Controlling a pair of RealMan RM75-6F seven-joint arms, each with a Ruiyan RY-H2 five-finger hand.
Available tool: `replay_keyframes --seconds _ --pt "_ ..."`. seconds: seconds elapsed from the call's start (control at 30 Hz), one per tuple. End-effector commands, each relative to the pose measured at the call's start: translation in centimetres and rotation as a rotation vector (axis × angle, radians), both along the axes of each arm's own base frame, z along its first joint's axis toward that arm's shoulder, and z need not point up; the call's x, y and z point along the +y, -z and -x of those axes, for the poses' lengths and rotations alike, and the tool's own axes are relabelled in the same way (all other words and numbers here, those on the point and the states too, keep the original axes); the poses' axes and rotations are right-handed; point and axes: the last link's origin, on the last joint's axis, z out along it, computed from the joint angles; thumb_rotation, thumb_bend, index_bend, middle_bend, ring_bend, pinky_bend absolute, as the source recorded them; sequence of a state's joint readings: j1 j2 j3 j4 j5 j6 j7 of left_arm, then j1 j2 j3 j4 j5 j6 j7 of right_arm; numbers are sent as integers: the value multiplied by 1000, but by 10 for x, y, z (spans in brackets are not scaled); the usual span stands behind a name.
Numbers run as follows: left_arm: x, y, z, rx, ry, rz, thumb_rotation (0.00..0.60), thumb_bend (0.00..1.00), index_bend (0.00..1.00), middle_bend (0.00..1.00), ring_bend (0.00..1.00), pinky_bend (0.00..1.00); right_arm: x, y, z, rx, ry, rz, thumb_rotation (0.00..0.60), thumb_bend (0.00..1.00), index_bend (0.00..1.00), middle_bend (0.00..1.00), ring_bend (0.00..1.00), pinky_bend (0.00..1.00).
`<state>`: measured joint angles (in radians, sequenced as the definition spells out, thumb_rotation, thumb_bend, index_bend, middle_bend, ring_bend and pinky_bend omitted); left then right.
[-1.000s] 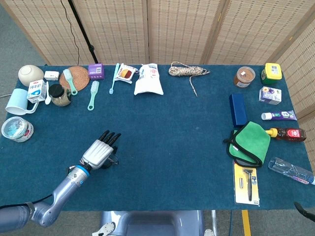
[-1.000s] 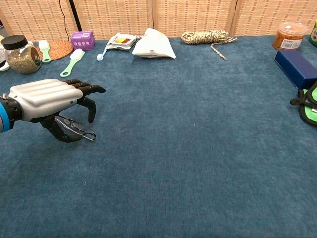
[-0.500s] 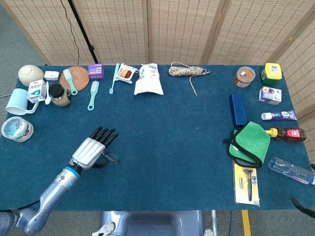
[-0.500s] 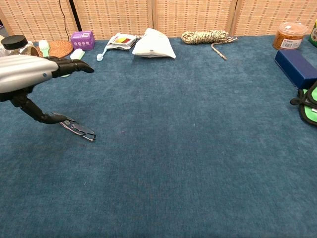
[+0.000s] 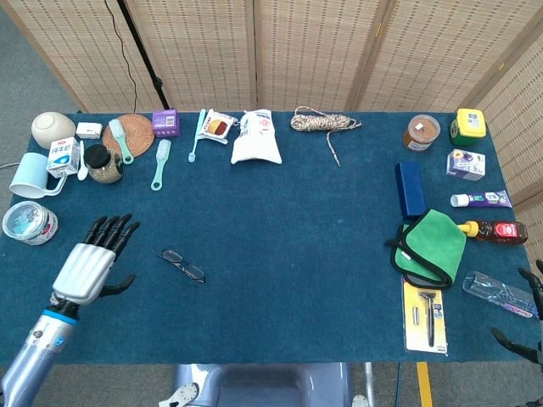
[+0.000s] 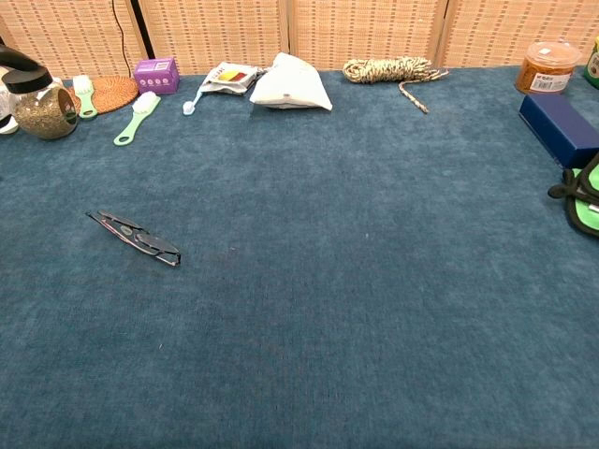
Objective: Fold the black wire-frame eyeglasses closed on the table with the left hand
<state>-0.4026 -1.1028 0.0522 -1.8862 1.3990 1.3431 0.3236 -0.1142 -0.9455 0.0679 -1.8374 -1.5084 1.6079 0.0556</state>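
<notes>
The black wire-frame eyeglasses (image 5: 181, 265) lie folded flat on the blue bench (image 5: 288, 220), free of any contact, at about 3 o'clock from the left hand (image 5: 89, 265) and apart from it. In the chest view they (image 6: 136, 238) rest alone on the cloth, lying at a slant. Containers: a glass jar with a black lid (image 5: 102, 164), filled with a brownish-green granular content, stands at the far left among a light blue mug (image 5: 32, 175), a cream bowl (image 5: 53, 129) and a small carton (image 5: 61, 158); what is in the mug and bowl cannot be told. A clear lidded tub (image 5: 30, 222) sits at 11 o'clock from the left hand; its contents are unclear. An orange-lidded jar (image 5: 422, 131) of brown content stands at the far right. The left hand is spread, fingers extended and apart, holding nothing. Of the right hand (image 5: 528, 320) only dark fingertips show at the lower right edge; its state cannot be told.
</notes>
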Motion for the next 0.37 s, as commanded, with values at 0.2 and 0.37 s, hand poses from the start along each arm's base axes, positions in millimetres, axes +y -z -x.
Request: replay_keyframes --seconds 0.2,0.37 --pt "-39 -34 28 -11 -110 -99 508 258 0 0 0 0 -9 7 -7 6 -36 -41 600 0 143 25 0 108" --pt "-64 -50 41 -8 -162 -153 507 258 0 0 0 0 -16 16 -12 -3 -57 -77 600 0 157 25 0 108"
